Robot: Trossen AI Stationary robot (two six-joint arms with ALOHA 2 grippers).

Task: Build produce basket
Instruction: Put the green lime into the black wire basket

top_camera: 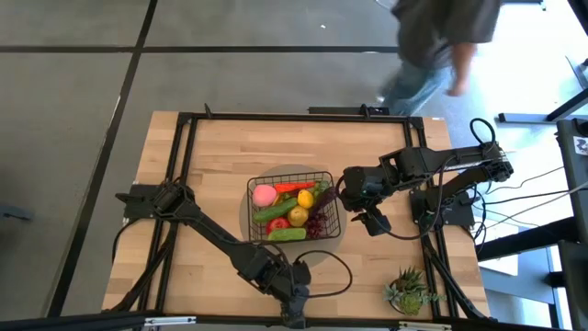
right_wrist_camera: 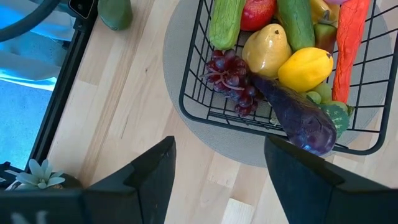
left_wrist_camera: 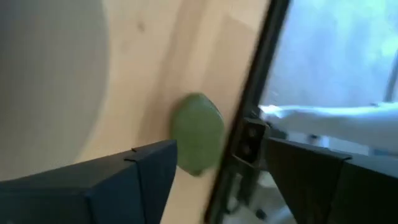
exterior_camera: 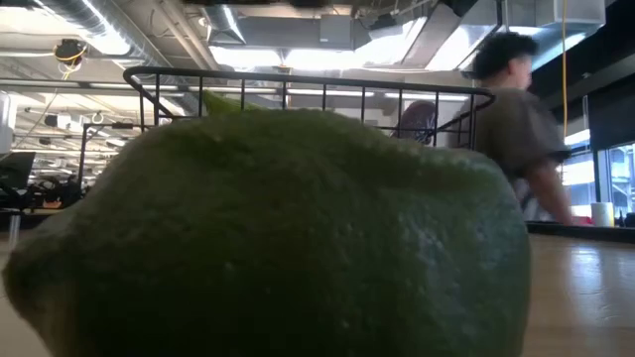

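I hold the left gripper (left_wrist_camera: 217, 180) spread over a green lime (left_wrist_camera: 198, 142) lying just ahead on the table's near edge, outside the basket (top_camera: 292, 208), its long axis across the fingers; the right gripper (right_wrist_camera: 221, 180) waits spread beside the basket.

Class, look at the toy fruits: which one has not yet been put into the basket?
The green lime, lying on the bare table beside the left gripper. All the others sit inside the basket.

The wooden counter (top_camera: 211, 175) carries a grey mat (right_wrist_camera: 186, 37) with the basket (top_camera: 292, 204) on it, beside the right gripper (top_camera: 371, 221). A lime (left_wrist_camera: 198, 133) lies just past the left gripper (left_wrist_camera: 217, 180). A plant (top_camera: 408, 290) stands near the right gripper.
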